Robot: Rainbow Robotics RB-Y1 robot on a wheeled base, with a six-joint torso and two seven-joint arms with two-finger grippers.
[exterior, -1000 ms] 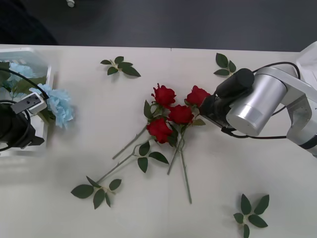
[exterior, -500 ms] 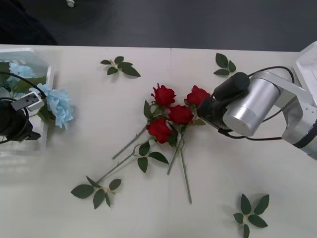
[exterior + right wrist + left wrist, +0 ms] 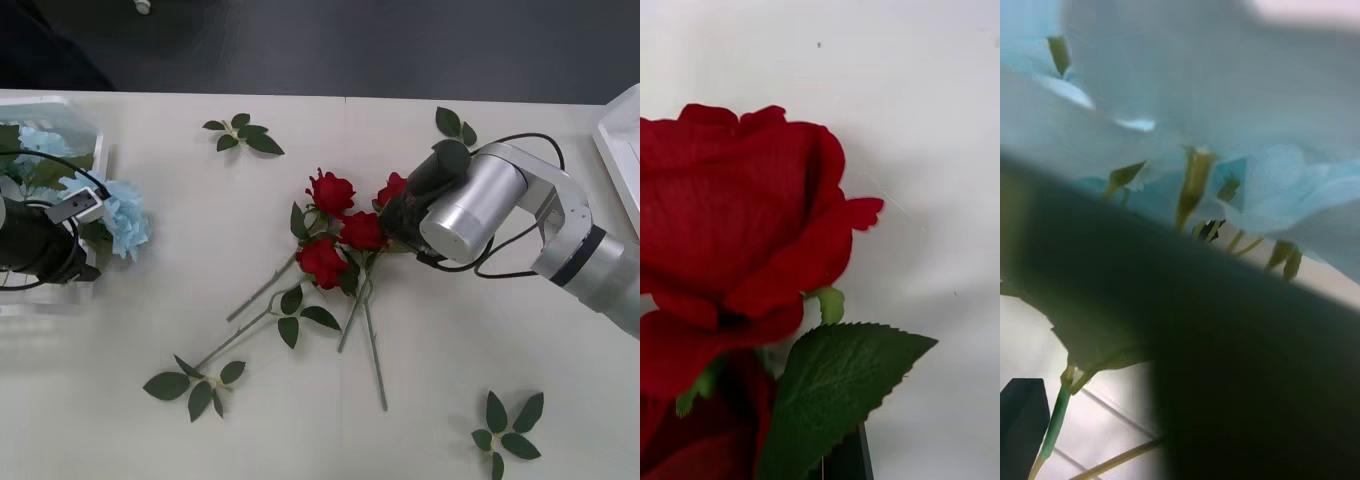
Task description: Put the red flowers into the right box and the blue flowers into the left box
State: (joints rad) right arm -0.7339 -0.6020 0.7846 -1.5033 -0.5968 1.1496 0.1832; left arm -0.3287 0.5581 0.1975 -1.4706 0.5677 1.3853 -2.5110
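**A:** Four red flowers lie bunched mid-surface in the front view, stems fanning toward the near edge. Light, floppy fabric heads on thin wire-like stems, I'd guess. Best hold is the stem just under a head, not the petals.

**B:** Right gripper is at the rightmost head. Finger state: shut. Versus a second ago the arm has swung in closer over the bunch. Right box shows only its edge at far right.

**A:** Left gripper sits at the left box with the blue flowers; one cluster hangs over the rim. It has shifted slightly since.

**B:** Right wrist view: rose head and a leaf right up close. Fingers shut.

**A:** Left wrist view: pale blue petals close up. Fingers: wide open.
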